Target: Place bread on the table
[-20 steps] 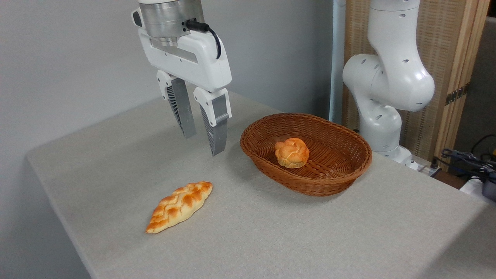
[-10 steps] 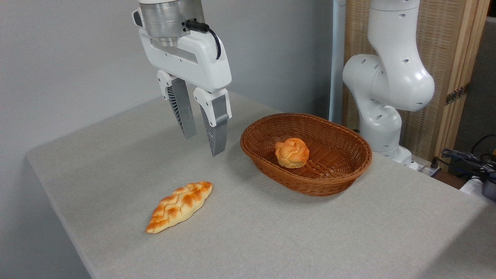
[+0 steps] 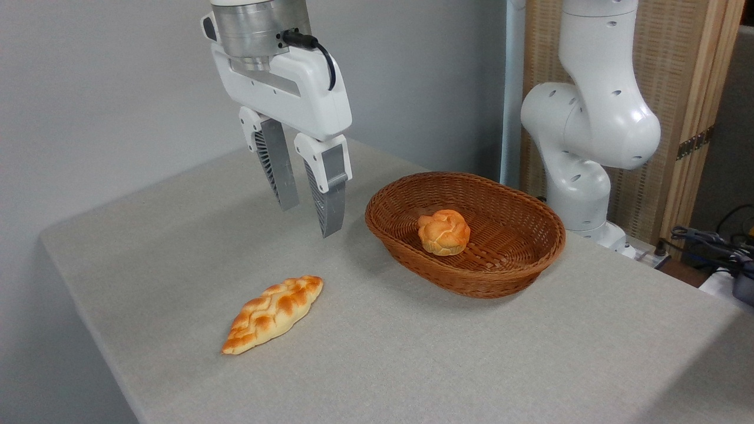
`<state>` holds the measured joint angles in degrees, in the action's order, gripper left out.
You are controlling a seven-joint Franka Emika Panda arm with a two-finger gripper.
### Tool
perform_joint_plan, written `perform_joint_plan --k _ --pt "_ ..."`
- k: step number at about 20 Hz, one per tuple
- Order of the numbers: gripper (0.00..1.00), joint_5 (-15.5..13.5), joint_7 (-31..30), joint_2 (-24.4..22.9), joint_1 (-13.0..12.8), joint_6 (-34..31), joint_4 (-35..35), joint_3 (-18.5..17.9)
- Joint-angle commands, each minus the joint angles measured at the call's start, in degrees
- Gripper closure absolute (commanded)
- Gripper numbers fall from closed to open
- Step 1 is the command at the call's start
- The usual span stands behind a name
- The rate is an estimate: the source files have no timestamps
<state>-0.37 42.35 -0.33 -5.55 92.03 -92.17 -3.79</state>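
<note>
End effector (image 3: 310, 221) unmoved since earlier, fingers apart, empty, seemingly above table (image 3: 177, 235), bread (image 3: 443, 232) in basket (image 3: 512, 265)

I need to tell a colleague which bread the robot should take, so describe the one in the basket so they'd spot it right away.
Start at the grey table and find the brown oval wicker basket on its right side. Inside it sits the bread, a small round golden-orange bun with a knotted top. The only other piece, a long pointed braided loaf, lies flat on the table, outside the basket.
</note>
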Motion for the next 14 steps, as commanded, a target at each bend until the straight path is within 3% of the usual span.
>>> perform_joint_plan --k 1,14 --pt "0.0 0.3 1.2 -1.0 -0.3 -0.3 -0.8 -0.5" --pt "0.0 0.6 3.8 -18.1 -0.5 1.7 -25.4 -0.6"
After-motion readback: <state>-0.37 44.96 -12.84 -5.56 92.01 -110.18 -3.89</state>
